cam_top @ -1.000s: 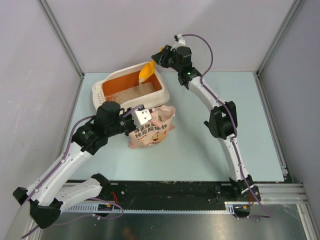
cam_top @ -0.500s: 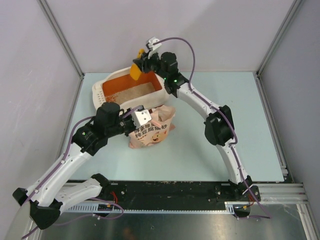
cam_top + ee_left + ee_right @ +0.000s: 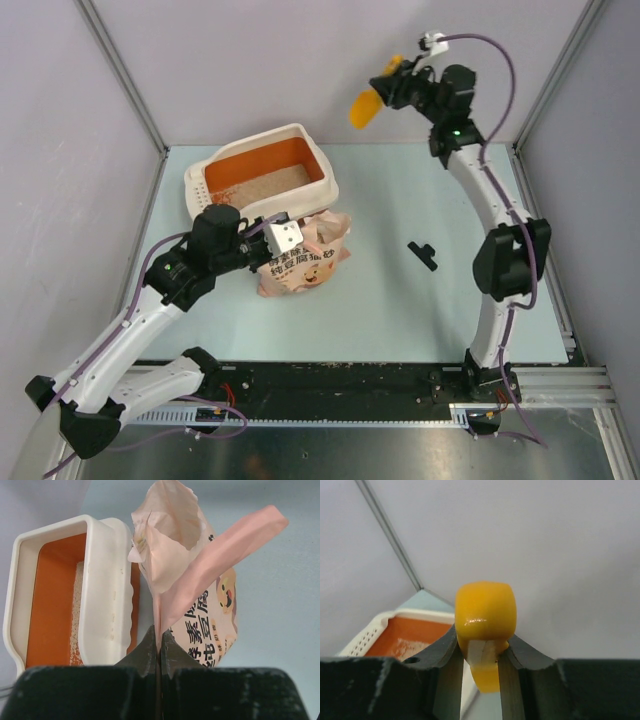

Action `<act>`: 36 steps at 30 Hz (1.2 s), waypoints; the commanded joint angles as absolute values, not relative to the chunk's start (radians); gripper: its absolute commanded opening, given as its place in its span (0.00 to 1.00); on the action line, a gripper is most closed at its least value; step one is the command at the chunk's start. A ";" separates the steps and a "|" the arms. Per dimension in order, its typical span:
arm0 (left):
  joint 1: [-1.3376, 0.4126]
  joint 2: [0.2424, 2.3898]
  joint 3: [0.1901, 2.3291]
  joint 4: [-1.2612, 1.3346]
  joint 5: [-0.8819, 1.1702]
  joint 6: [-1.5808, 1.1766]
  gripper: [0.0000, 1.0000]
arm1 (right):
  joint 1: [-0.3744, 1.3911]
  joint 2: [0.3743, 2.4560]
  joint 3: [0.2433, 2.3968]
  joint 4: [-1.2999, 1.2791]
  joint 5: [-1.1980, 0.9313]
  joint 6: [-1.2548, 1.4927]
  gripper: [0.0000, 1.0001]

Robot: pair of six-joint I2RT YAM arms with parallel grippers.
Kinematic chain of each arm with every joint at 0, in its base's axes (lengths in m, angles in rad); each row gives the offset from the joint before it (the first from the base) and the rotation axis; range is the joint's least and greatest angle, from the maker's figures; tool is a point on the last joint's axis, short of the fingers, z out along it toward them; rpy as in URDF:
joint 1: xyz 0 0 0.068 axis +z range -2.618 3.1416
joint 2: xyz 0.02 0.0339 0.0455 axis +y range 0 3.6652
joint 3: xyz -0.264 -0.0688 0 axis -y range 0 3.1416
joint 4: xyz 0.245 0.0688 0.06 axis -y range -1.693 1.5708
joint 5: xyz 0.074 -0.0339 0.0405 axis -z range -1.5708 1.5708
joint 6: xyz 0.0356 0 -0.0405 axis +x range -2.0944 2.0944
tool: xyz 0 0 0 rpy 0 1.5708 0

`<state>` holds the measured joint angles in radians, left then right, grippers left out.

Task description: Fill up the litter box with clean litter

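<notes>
The pink-beige bag (image 3: 303,262) bears a cartoon cat face and dark Chinese characters; from above we read something like 豆腐猫砂, though the print is small and creased. Its torn mouth gapes open, and the left fingers (image 3: 147,652) are clenched on a flap of its top edge. Just behind it, at the back left of the tabletop (image 3: 400,310), sits the litter box (image 3: 325,178), cream outside and orange inside, with a perforated panel at its left end. The clean litter (image 3: 268,183) lies as a thin pale patch over part of the orange floor. The right fingers (image 3: 445,652) are grasping the handle of a yellow-orange scoop (image 3: 364,106), held high near the back wall, well apart from the box. A small black object (image 3: 424,255) lies on the tabletop to the right.
</notes>
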<state>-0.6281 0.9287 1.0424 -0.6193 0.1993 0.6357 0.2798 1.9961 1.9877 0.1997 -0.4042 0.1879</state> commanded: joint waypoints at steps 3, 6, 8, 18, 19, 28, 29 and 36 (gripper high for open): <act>-0.635 0.914 1.066 -0.526 0.265 0.675 0.00 | 0.114 1.881 1.898 -0.089 -0.785 0.183 0.00; -0.637 0.913 1.054 -0.523 0.281 0.672 0.00 | 0.066 1.887 1.861 -0.311 -0.914 0.080 0.00; -0.635 0.913 1.049 -0.522 0.287 0.667 0.00 | 0.067 1.884 1.823 -0.486 -0.945 -0.036 0.00; -0.635 0.904 1.035 -0.518 0.291 0.664 0.00 | 0.095 1.861 1.463 -0.610 -0.832 -0.032 0.00; -0.637 0.900 1.032 -0.517 0.293 0.663 0.00 | 0.101 1.888 1.466 -0.612 -0.806 -0.035 0.00; -0.635 0.911 1.029 -0.512 0.314 0.655 0.00 | 0.192 2.032 1.523 -0.503 -0.628 0.015 0.16; -0.638 0.913 1.029 -0.512 0.313 0.655 0.00 | 0.198 2.055 1.525 -0.505 -0.620 0.009 0.25; -0.638 0.905 1.022 -0.506 0.308 0.653 0.00 | 0.172 2.030 1.563 -0.512 -0.578 0.020 0.58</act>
